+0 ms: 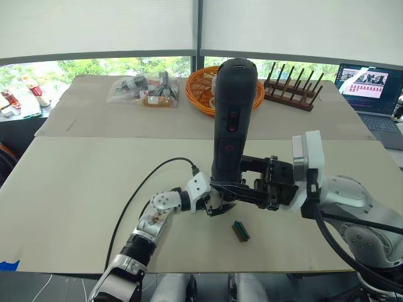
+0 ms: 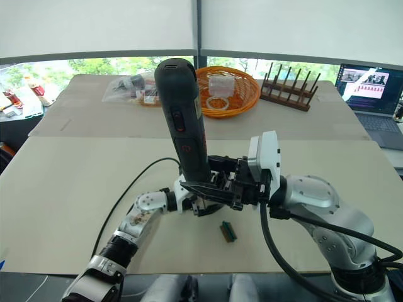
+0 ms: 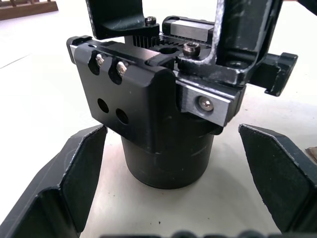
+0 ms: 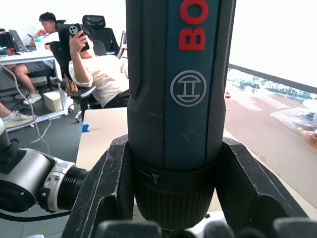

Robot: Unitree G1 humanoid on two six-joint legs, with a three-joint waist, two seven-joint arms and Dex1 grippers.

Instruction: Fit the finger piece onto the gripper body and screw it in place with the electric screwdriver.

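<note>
Right end effector (image 2: 208, 189) was clamped around the electric screwdriver (image 2: 182, 119), upright over the gripper body (image 3: 158, 109) on the desk (image 1: 75, 182); the left end effector (image 3: 173, 198) sat spread either side of that body. Screwing looked underway, and I could not tell whether it was finished.

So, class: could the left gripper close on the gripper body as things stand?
Probably yes. The left gripper is open with a finger on either side of the gripper body, whose round base stands between them with nothing else in the gap.
</note>
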